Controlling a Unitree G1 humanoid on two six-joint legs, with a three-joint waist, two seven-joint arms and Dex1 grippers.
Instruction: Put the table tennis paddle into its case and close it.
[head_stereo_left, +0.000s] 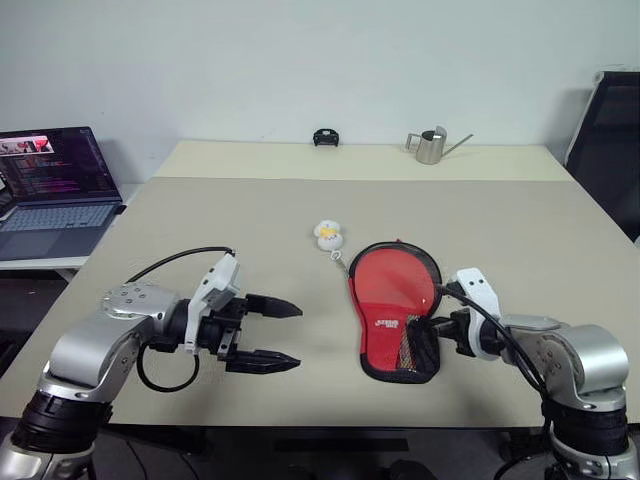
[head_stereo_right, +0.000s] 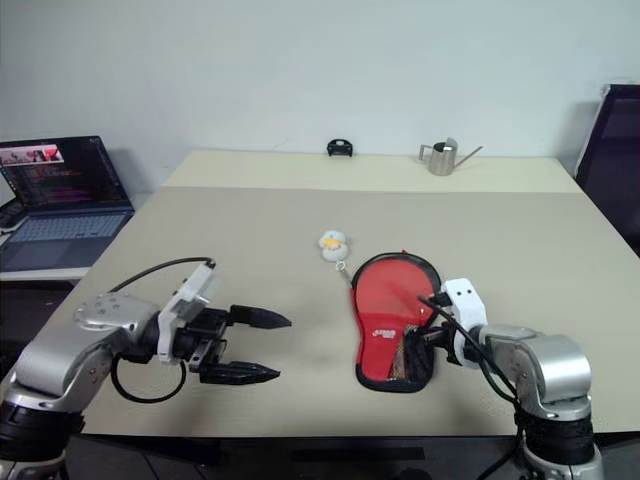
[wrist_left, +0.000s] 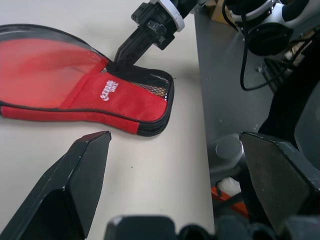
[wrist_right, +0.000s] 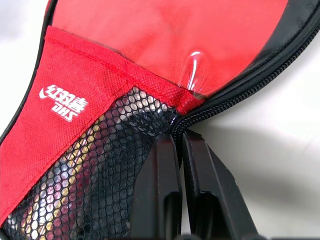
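A: Red case (head_stereo_left: 392, 310) lies flat on the beige table (head_stereo_left: 250, 220), round end away from the robot, zip running along its edge. Paddle?
B: Can't make it out; something striped shows through the black mesh pocket (wrist_right: 95, 165).
A: Right gripper (wrist_right: 180, 142)?
B: Fingers pressed together, tips at the zip beside the mesh pocket.
A: Left gripper (head_stereo_left: 270, 335)?
B: Spread wide, holding nothing, well left of the case.
A: Charm (head_stereo_left: 328, 235)?
B: On the table just beyond the case.

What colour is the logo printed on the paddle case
White, on the red fabric of the case, next to its black mesh pocket. The right wrist view shows it best.
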